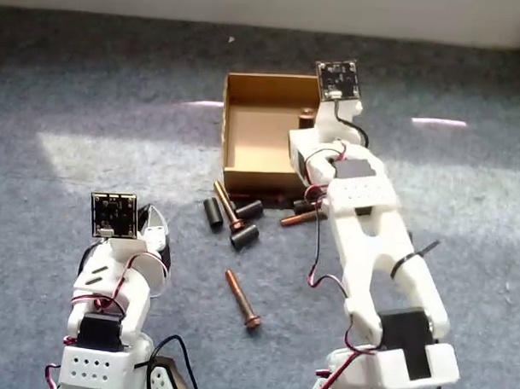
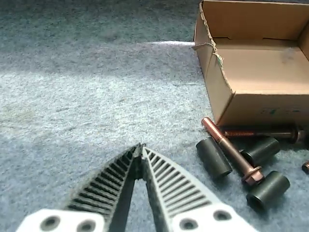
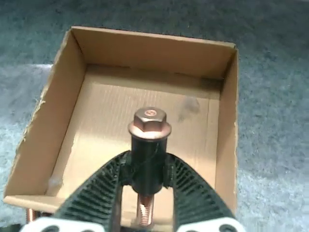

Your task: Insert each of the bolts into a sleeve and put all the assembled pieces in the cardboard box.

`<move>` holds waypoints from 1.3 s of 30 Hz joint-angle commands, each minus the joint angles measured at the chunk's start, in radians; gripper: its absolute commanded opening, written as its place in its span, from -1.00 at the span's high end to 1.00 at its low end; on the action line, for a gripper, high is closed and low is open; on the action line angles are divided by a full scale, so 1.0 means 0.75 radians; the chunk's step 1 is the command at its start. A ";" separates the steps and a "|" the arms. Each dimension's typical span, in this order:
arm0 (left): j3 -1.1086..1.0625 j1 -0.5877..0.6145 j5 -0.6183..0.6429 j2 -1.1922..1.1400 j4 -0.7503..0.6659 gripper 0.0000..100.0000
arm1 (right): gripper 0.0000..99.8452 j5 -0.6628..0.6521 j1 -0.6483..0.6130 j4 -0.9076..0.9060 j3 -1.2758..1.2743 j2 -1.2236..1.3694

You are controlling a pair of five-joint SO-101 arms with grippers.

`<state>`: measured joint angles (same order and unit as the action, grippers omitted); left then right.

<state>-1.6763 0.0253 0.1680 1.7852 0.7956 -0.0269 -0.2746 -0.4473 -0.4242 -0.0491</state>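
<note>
My right gripper (image 3: pixel 145 176) is shut on an assembled piece (image 3: pixel 147 154), a copper bolt through a black sleeve, held upright over the open cardboard box (image 3: pixel 101 63); the box floor below is bare. From the high view this piece (image 1: pixel 306 119) hangs at the box's right side (image 1: pixel 244 173). My left gripper (image 2: pixel 141 154) is shut with nothing in it, low over the carpet at front left (image 1: pixel 148 229). Loose bolts (image 1: pixel 228 206) (image 1: pixel 242 299) (image 1: pixel 300 218) and black sleeves (image 1: pixel 212 212) (image 1: pixel 245 237) (image 1: pixel 249 210) lie in front of the box. The left wrist view shows a bolt (image 2: pixel 231 152) among sleeves (image 2: pixel 214 157) (image 2: pixel 268 189).
Everything rests on blue-grey carpet (image 1: pixel 92 112). The right arm (image 1: pixel 369 241) stretches from front right toward the box. A strip of pale wall (image 1: pixel 335 9) runs along the back. Open carpet lies left of the box.
</note>
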 commanded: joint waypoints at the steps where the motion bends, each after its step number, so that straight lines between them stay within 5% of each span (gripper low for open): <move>1: -0.026 0.015 -0.008 0.044 0.010 0.99 | 0.99 0.014 0.038 0.144 0.124 0.066; 11: -0.026 0.011 -0.008 0.044 0.010 0.99 | 0.85 0.014 0.069 0.144 0.122 0.273; 15: -0.026 0.011 -0.008 0.044 0.010 0.99 | 0.72 0.016 0.079 -0.028 0.150 0.259; 29: -0.026 0.019 -0.008 0.044 0.006 0.99 | 0.72 0.018 0.077 -0.602 0.478 0.183; 39: -0.026 0.105 -0.008 0.046 0.002 0.99 | 0.72 0.383 -0.122 -1.032 0.486 -0.314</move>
<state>-1.6763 0.0376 0.1680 1.7852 0.7956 0.1849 -0.2808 -1.1331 -0.0898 -0.1611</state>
